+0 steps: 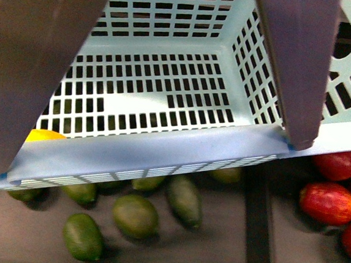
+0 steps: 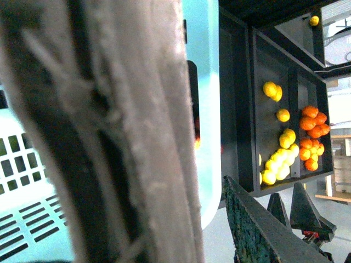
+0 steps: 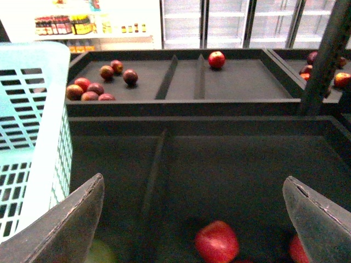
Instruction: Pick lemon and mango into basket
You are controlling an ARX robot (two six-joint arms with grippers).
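The light teal slotted basket fills the front view, held up above the fruit shelf, with its brown handle crossing in front. My left gripper is shut on the basket's handle, which fills the left wrist view. A yellow fruit shows at the basket's near left corner; I cannot tell if it is a lemon or a mango, or if it lies inside. My right gripper is open and empty above a dark shelf bin, beside the basket.
Green oval fruits and red fruits lie in bins under the basket. A red fruit lies below my right gripper. Far shelf bins hold small yellow fruits and orange citrus.
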